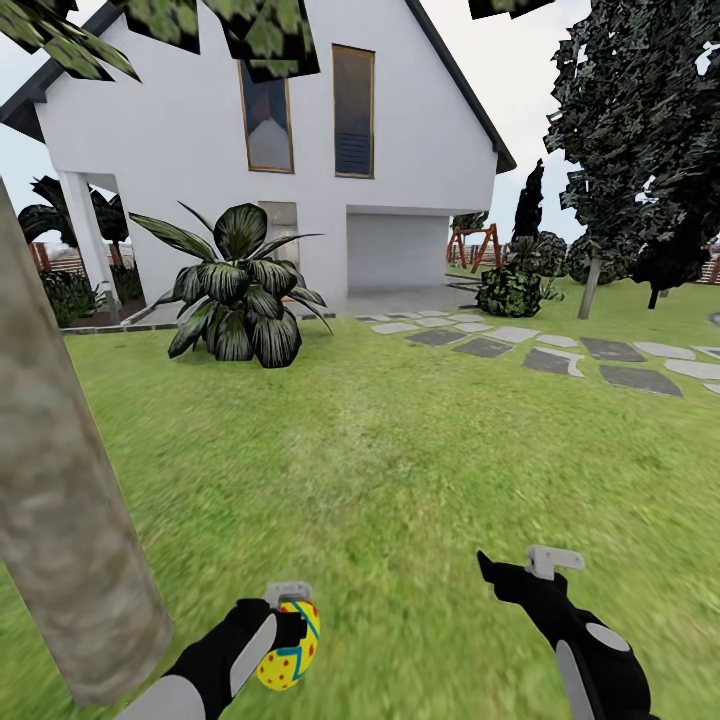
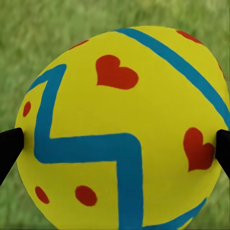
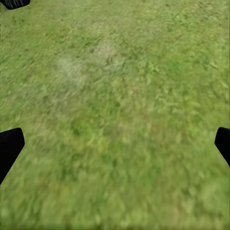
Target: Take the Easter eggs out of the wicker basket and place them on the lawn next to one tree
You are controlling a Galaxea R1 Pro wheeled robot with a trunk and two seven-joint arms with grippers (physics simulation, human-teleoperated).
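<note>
Left gripper (image 1: 290, 640) is pinching one Easter egg (image 1: 289, 648) low in the head view, fingertips pressing on either side of it; in the left wrist view the egg (image 2: 122, 129) is sitting btwn the two dark fingertips (image 2: 8, 148), yellow w/ blue zigzag bands, red hearts & red dots, blurred grass behind it. It's hanging above the lawn (image 1: 400, 450), just beside the tree (image 1: 60, 500), whose thick grey-brown mottled trunk is leaning up the left side of the head view. Right gripper (image 1: 525, 570) is hanging over bare grass, well apart from the egg; its fingers are standing spread w/ nothing btwn them, and in the right wrist view the gripper (image 3: 115, 143) is showing one dark fingertip (image 3: 9, 146) at each edge w/ lawn (image 3: 115, 110) in the gap. Further back a big dark-leaved plant (image 1: 240, 290) is sitting at the lawn's edge in front of the white house (image 1: 300, 150). Grey stepping stones (image 1: 560, 355) are running across the grass toward the right, w/ dark shrubs (image 1: 515, 285) and a thin-trunked tree (image 1: 620, 130) beyond them, and a reddish wooden frame (image 1: 472, 245) far off by the house corner.
</note>
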